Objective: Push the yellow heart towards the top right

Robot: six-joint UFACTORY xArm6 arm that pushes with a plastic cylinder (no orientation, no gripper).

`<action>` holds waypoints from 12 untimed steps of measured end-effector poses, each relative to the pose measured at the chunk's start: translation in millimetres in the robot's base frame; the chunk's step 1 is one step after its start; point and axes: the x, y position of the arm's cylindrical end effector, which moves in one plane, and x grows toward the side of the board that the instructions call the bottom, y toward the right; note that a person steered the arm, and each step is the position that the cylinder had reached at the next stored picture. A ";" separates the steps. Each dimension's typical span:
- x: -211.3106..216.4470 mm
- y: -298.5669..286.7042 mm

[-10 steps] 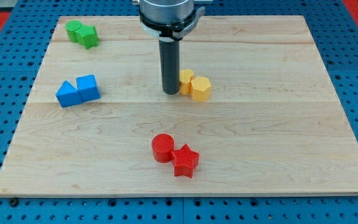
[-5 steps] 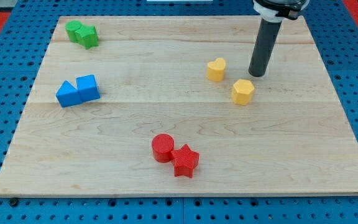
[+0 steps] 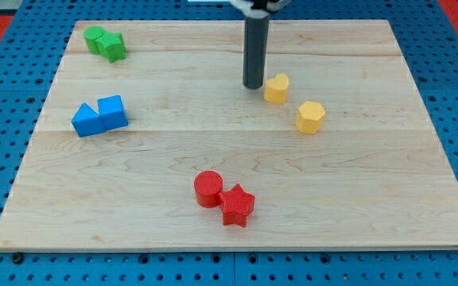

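The yellow heart (image 3: 276,88) lies on the wooden board (image 3: 237,230), right of centre in the upper half. My tip (image 3: 253,85) stands just to the heart's left, close to it or touching it. A yellow hexagon (image 3: 311,117) lies apart from the heart, below and to its right.
A red cylinder (image 3: 208,189) and a red star (image 3: 237,205) touch near the view's bottom centre. Two blue blocks (image 3: 99,116) sit at the left. Two green blocks (image 3: 105,43) sit at the top left corner. Blue pegboard surrounds the board.
The heart and hexagon were pushed apart and to the right. My tip then swung from the heart's right side over to its left side; the blocks have held still since.
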 end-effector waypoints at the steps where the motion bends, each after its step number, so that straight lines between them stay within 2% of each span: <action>1: 18.4 -1.3; 3: -105.8 40.2; 4: -135.0 58.3; 5: -84.5 20.2; 6: -1.7 4.9; 7: 17.3 4.9; 9: 6.2 41.6; 11: -84.5 69.1; 12: -95.1 71.7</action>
